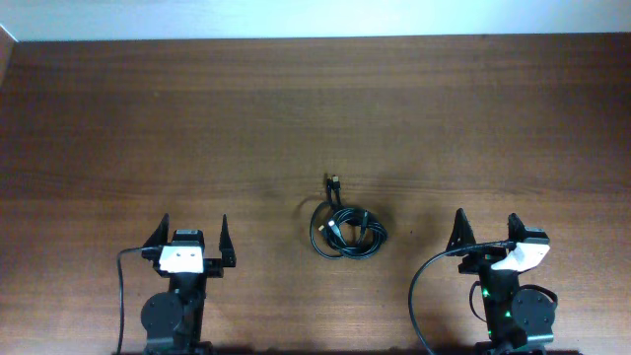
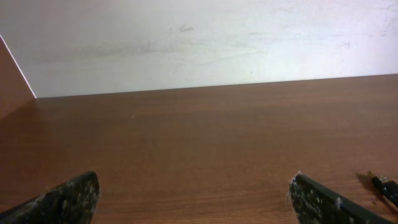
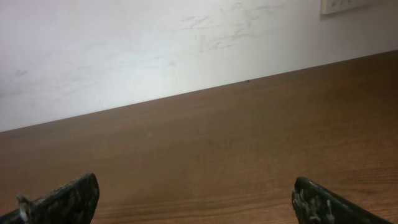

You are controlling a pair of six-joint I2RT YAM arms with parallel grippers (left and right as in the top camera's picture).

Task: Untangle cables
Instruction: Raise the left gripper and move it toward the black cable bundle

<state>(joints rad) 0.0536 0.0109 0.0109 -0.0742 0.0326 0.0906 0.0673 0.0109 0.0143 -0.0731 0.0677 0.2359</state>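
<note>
The cables [image 1: 347, 229] lie bunched in a loose black coil on the wooden table [image 1: 315, 108], between the two arms, with one metallic plug end [image 1: 333, 181] sticking out toward the back. My left gripper [image 1: 191, 235] is open and empty to the coil's left. My right gripper [image 1: 485, 229] is open and empty to its right. In the left wrist view the open fingertips [image 2: 194, 193] frame bare table, and one plug end [image 2: 382, 185] shows at the right edge. The right wrist view shows open fingertips [image 3: 194, 194] over bare table; the cables are out of its view.
A white wall [image 2: 199, 43] runs along the table's far edge. Thick black arm wires [image 1: 122, 286] [image 1: 419, 286] loop beside the left arm and the right arm at the front.
</note>
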